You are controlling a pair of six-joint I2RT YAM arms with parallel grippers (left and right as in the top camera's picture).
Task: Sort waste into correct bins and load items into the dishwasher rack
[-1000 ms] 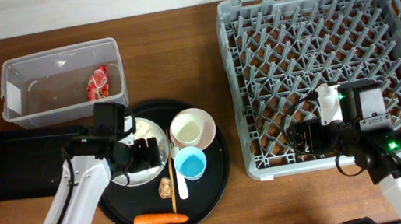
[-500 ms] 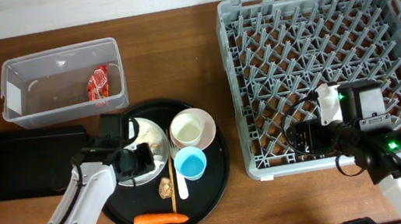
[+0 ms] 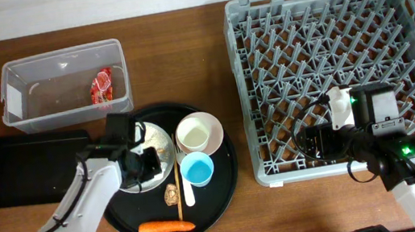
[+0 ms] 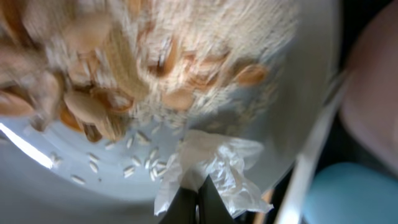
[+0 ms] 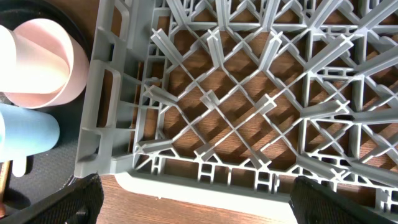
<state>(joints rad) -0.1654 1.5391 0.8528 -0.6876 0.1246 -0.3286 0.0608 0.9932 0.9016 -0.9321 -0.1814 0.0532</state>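
Pinch: left gripper (image 4: 196, 208) narrow on white crumpled tissue (image 4: 214, 165).
Tissue at 12 o'clock off fingertips, on white round plate (image 4: 74, 199); clear tub (image 3: 25, 93) 11 o'clock of plate; right gripper (image 5: 199, 200) wide over dishwasher rack (image 5: 102, 124).

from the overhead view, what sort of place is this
Likely a staged dish-clearing station on a wooden table: a large square grey plastic dishwasher rack, a clear plastic rectangular tub holding a red crinkled wrapper, and a round black tray of used dishes.
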